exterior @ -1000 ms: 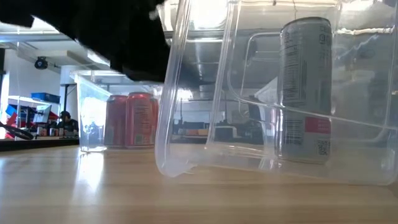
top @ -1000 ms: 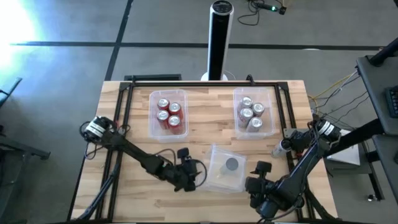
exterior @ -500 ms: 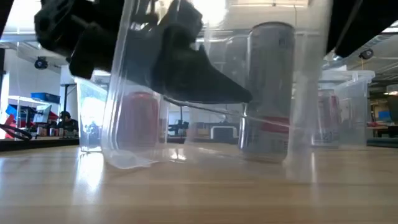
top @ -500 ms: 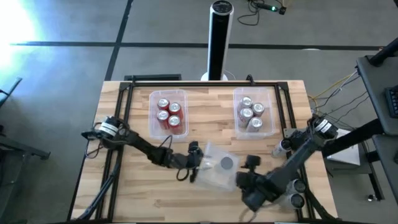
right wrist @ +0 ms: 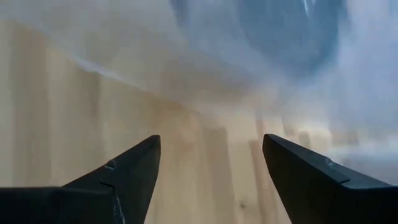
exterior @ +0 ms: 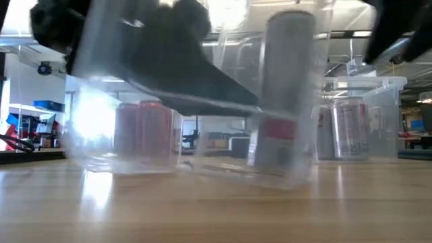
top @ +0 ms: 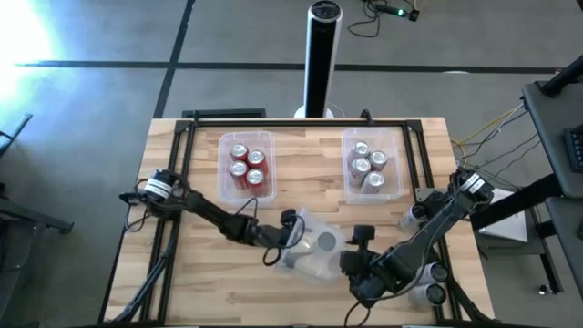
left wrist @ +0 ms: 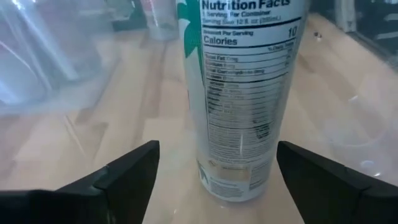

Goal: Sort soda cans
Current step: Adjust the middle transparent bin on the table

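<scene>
High view: left claw at the nine o'clock wall of a tilted clear tub, one silver can inside; right claw at its four o'clock corner. Red cans binned at eleven, silver-grey cans at one.

Low view: can upright inside the blurred tub.

Left wrist view: fingers spread wide, astride the can, gripping nothing.

Right wrist view: fingers wide apart, empty, bare bench between.

Likely step: reaching for the can. Next: closing, lifting clear of the tub rim. Little room between claws; open bench toward six.
</scene>
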`<state>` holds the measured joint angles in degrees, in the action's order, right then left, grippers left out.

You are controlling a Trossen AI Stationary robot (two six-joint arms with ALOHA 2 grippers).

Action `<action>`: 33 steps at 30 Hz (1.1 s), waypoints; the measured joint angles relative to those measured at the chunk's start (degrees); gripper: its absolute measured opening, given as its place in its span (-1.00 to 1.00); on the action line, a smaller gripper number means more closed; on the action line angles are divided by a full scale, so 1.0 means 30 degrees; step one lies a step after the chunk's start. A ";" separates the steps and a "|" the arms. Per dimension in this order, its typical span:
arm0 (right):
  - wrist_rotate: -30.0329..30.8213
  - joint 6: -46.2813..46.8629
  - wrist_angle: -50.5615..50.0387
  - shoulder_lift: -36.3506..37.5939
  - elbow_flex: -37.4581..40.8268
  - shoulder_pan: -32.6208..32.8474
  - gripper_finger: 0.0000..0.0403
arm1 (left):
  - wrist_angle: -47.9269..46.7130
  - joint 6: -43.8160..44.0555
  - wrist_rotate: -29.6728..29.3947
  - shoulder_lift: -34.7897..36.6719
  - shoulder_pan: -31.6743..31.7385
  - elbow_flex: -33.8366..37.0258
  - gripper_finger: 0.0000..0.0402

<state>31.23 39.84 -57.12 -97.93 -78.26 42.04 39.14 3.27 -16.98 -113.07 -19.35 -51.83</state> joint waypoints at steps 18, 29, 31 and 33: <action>0.1202 0.0102 0.4921 -0.0007 0.0810 0.0783 0.45 | 0.2518 0.1682 0.1820 0.1505 -0.0583 0.2075 0.55; 0.2071 -0.1131 0.4591 0.0991 0.0612 -0.0062 0.50 | 0.1458 0.0917 0.4323 0.0903 -0.0569 0.0298 0.55; 0.2155 -0.1022 0.4652 0.0998 0.0682 -0.0071 0.48 | 0.1939 0.0969 0.4584 0.1275 -0.0506 0.0429 0.55; 0.2250 -0.0979 0.4439 0.1005 0.0736 -0.0074 0.47 | 0.2332 0.0814 0.4473 0.1609 -0.0434 0.0627 0.55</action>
<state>37.98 36.90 -43.80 -94.91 -76.05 41.82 46.13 5.71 -3.56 -108.24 -20.65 -49.95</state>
